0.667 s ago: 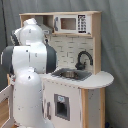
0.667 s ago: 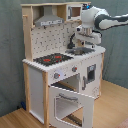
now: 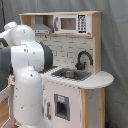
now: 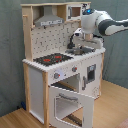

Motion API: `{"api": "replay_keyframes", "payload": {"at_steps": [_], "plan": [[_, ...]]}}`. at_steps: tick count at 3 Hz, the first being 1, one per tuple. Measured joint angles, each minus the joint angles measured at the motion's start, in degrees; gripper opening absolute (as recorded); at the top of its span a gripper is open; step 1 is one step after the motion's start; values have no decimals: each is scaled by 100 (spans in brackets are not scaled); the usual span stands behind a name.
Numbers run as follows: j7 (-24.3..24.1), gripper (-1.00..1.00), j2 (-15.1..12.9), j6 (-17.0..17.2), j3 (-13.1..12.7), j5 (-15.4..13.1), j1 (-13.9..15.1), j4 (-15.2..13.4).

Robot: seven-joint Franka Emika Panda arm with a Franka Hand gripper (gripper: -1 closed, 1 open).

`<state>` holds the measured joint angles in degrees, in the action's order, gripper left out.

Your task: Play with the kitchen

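grey curtain backdrop, wooden floor. kitchen (image 4: 60, 75), upright; arm's gripper (image 4: 82, 39) directly above sink (image 4: 82, 50), beside faucet (image 4: 76, 36); finger state: cannot tell.

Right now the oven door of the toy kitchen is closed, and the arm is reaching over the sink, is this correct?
Not quite. The oven door of the toy kitchen is open, swung outward to the side, as the second exterior view shows. The rest holds: the arm reaches over the sink.
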<state>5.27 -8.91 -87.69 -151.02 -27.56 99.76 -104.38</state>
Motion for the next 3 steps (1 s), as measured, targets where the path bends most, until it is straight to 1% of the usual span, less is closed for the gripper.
{"api": "replay_keyframes", "payload": {"at_steps": [3], "plan": [[-394, 100, 48, 616, 5, -652, -1473, -18]]}}
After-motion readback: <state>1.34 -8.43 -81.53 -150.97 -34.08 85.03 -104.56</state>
